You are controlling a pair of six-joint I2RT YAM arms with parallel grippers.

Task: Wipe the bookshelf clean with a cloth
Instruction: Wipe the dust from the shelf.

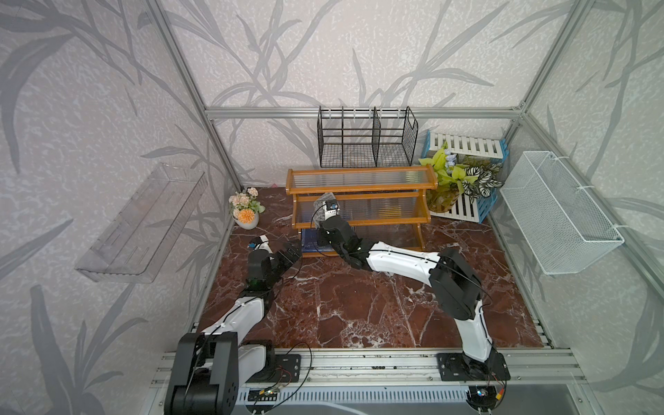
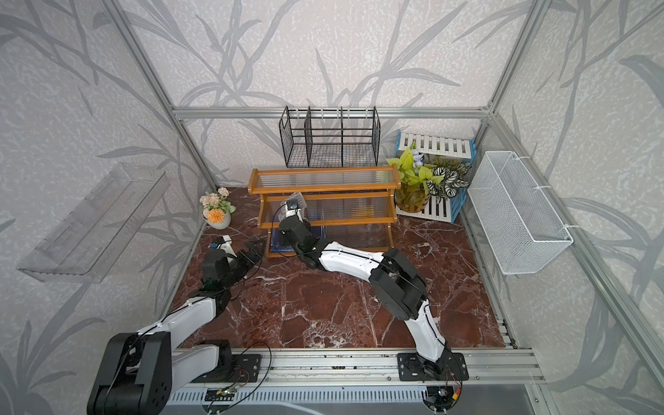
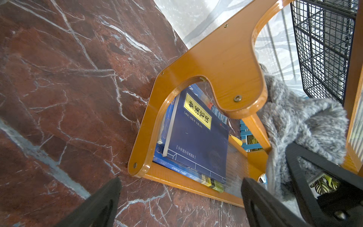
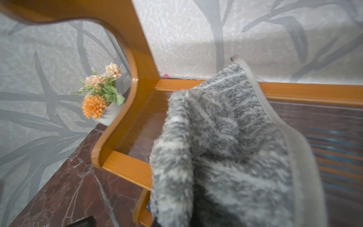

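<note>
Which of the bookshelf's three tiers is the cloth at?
The middle tier: the right gripper holds the cloth over its end nearest the flowers. The bottom tier carries books; the top tier shows nothing on it.

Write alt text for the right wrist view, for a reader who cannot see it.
A fluffy grey cloth fills the foreground, over a clear board of the bookshelf near its orange-brown end panel. Beyond the panel, orange flowers stand on the red marble table.

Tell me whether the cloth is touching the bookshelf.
Cannot tell. In the right wrist view the cloth overlaps the middle tier of the bookshelf and hides any contact or gap beneath it.
</note>
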